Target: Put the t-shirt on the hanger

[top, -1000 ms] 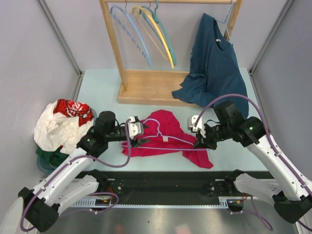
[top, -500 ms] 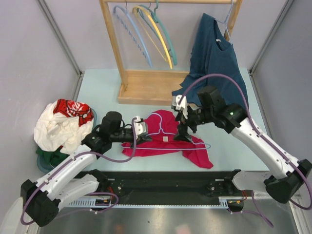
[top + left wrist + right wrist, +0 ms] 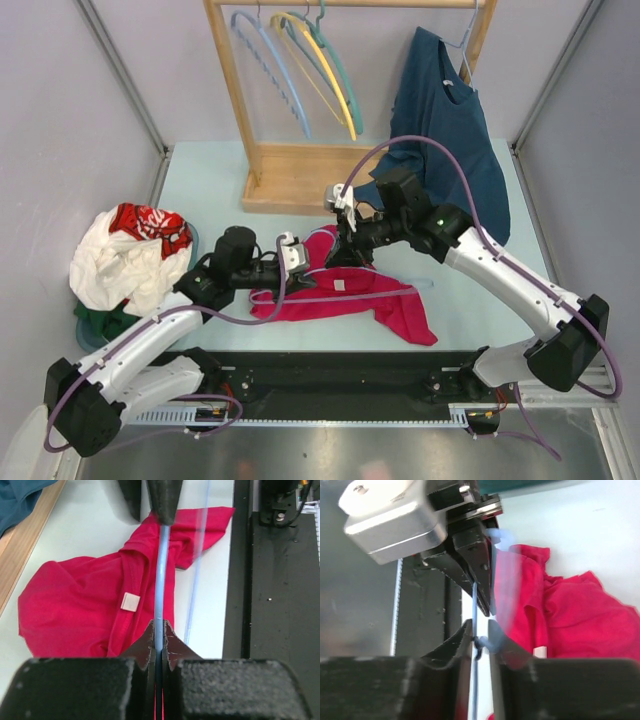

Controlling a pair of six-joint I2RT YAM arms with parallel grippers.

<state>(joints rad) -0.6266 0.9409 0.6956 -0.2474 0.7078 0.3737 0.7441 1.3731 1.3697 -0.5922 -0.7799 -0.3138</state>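
Hanger (image 3: 160,580) juts from the left claw (image 3: 159,631), pinched tight on its wire, above the t-shirt (image 3: 385,305) crumpled mid-desk. The right claw (image 3: 338,248) meets the wire just beyond, jaws narrowly apart around it; whether they pinch it, I cannot tell. The left arm reaches in low and bent; the right arcs over from the far side. On the pale desk (image 3: 210,190): a clothes pile (image 3: 125,255), a wooden rack (image 3: 300,180), a blue shirt (image 3: 440,130).

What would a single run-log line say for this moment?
left gripper: shut on hanger | right gripper: jaws around same hanger, grip unclear | red t-shirt: on table, not hung
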